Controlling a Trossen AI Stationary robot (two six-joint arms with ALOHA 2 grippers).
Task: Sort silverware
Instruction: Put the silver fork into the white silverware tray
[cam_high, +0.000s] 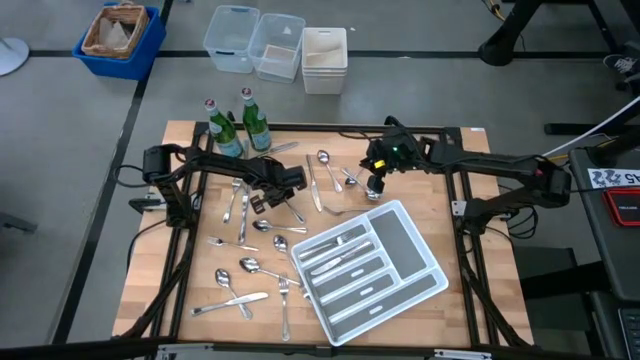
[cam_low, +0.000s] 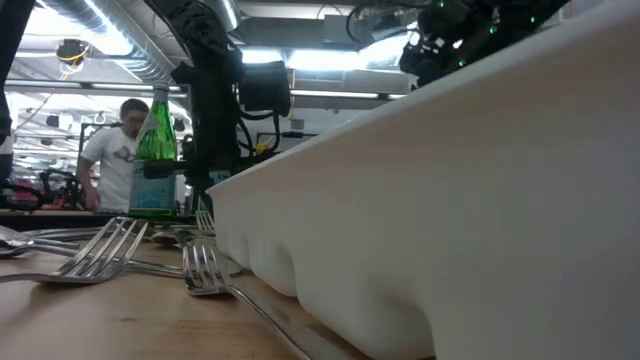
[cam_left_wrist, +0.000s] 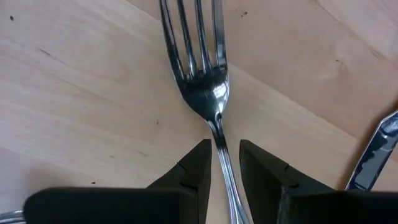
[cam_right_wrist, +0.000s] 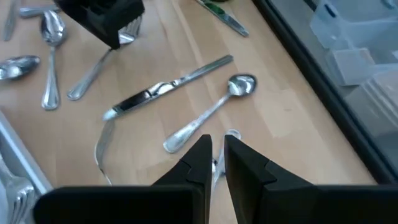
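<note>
Loose silverware (cam_high: 245, 270) lies scattered over the wooden table, mostly to the left of the white divided tray (cam_high: 425, 240), which holds a few pieces (cam_high: 335, 250). My left gripper (cam_high: 262, 198) points down at the table's left middle, part open over a fork (cam_left_wrist: 202, 74). My right gripper (cam_high: 378, 185) hangs just beyond the tray's far corner, slanting down. It is nearly shut and empty, above a thin silver piece (cam_right_wrist: 216, 168) whose kind I cannot tell. A knife (cam_right_wrist: 168, 87) and a spoon (cam_right_wrist: 211, 112) lie on the wood ahead of it. My left gripper has its two fingers parted over the fork's neck (cam_left_wrist: 219, 140), just behind the tines. The fingers come from above on either side of the handle, with the tines sticking out beyond them. The fork lies on the table. My right gripper has a thin silver strip (cam_right_wrist: 216, 167) below its two empty fingers, with a small rounded end (cam_right_wrist: 231, 133) poking out past the tips. The fingers hide the rest of the piece. It lies on the table.
Two green bottles (cam_high: 240, 125) stand at the table's far left. Clear and white bins (cam_high: 275, 45) and a blue basket (cam_high: 118, 35) sit on the floor beyond the table. A person (cam_low: 105, 150) is in the room behind. The tray wall (cam_low: 450, 200) fills the right part of the low view.
</note>
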